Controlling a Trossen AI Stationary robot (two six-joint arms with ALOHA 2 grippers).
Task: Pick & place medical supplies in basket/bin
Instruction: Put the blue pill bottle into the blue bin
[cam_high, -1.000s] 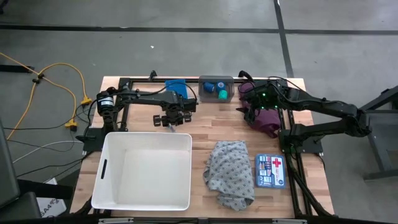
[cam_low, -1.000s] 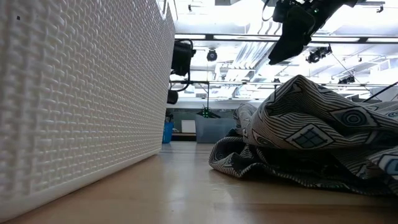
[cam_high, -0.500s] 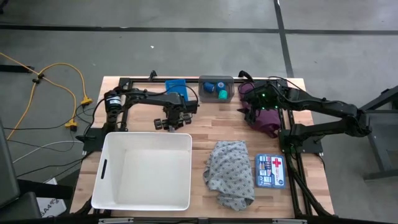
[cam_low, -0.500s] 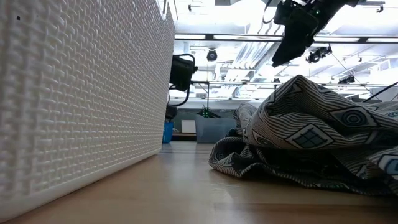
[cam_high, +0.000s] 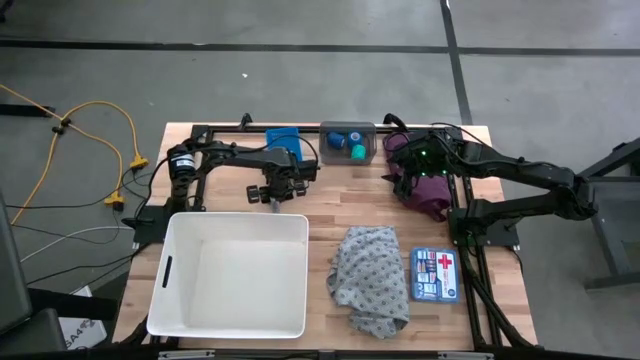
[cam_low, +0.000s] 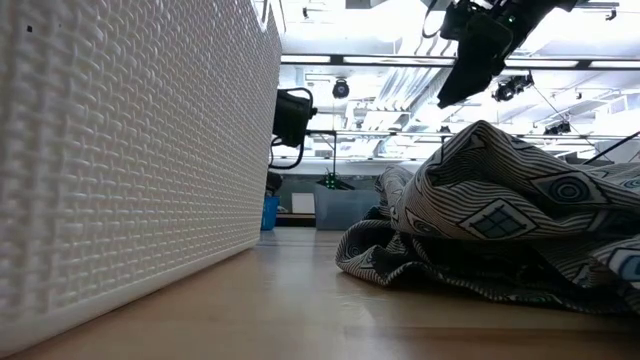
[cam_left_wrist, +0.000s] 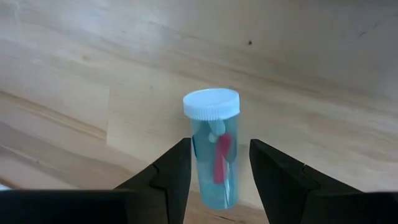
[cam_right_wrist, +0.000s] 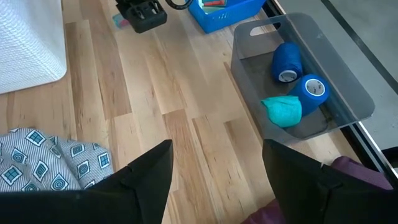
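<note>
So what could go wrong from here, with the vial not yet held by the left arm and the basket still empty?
1. The vial is between the left gripper's part-open jaws, not yet held; it may tilt or slip before reaching the basket.
2. The vial is just short of the basket's far rim, so a low carry could clip it.
3. The maroon cloth under the right gripper could drag the grey bin.

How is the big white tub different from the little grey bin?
The white tub is far bigger than the grey bin. The tub is solid white with a woven-looking wall; the bin is see-through grey. The tub looks empty, while the bin holds two blue tape rolls and a green one. The tub sits at the table's near left; the bin sits at the far edge. Both are rectangular with a slot handle.
</note>
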